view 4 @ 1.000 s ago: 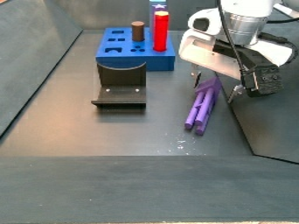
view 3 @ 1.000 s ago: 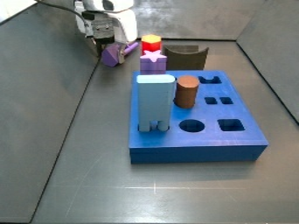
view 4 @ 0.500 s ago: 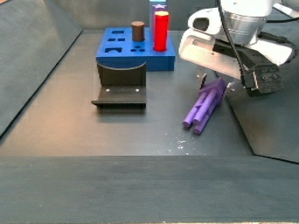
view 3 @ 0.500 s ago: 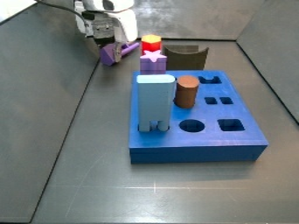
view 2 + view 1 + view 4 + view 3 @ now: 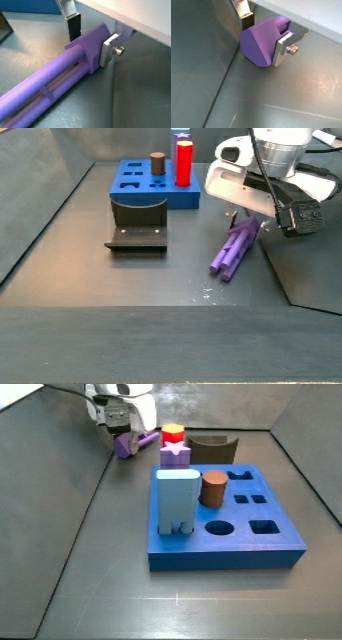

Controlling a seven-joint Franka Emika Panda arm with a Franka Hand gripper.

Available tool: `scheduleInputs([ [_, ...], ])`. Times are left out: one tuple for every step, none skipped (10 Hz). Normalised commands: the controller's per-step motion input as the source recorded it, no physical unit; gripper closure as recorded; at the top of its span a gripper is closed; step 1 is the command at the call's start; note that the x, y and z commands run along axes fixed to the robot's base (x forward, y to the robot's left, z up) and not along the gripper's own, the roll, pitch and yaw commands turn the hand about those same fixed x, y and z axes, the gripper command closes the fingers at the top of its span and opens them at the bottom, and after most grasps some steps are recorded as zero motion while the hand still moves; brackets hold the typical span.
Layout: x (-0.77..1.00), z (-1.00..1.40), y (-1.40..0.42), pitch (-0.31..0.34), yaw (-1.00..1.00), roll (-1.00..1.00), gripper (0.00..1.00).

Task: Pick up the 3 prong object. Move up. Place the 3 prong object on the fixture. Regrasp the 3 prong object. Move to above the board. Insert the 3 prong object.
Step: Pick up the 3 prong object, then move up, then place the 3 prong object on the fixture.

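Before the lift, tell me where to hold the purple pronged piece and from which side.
Grip the 3 prong object at its solid block end, where the gripper already straddles it from above. That end's flat opposite faces suit the finger pads; the long prongs trail away along the floor.

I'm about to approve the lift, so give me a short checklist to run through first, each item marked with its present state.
1. End effector straddles one end of the violet-purple elongated plastic 3 prong object: ok, fingers on both sides in both wrist views.
2. Pads firmly clamped: cannot tell; one looks in contact, the other's seating is unclear.
3. Object lying on the grey floor, not yet raised: ok in a side view.
4. Dark notched fixture unoccupied: ok.
5. Bright-blue holed board apart from the object: ok.
6. Room above the end effector: cannot tell.
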Motion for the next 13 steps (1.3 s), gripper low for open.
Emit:
scheduleInputs([
  [0.00, 0.00, 0.00, 0.000, 0.00, 0.00, 1.00],
  [0.00, 0.00, 0.00, 0.000, 0.00, 0.00, 1.00],
  [0.00, 0.00, 0.00, 0.000, 0.00, 0.00, 1.00],
  [0.00, 0.83, 0.00, 0.000, 0.00, 0.00, 1.00],
  [0.01, 0.84, -0.03, -0.001, -0.05, 0.00, 1.00],
  [-0.02, 0.77, -0.03, 0.029, -0.05, -0.02, 1.00],
  [-0.01, 0.64, -0.02, 0.060, -0.03, -0.04, 1.00],
  [0.00, 0.53, -0.01, 0.064, -0.02, -0.05, 1.00],
  [-0.01, 0.37, -0.02, 0.046, 0.00, -0.06, 1.00],
  [-0.02, 0.28, -0.02, 0.036, 0.00, -0.07, 1.00],
  [0.00, 1.00, 0.00, 0.000, 0.00, 0.00, 1.00],
  [0.01, 1.00, 0.00, -0.010, 0.00, -0.01, 1.00],
  [0.00, 1.00, 0.00, 0.015, 0.01, -0.03, 1.00],
])
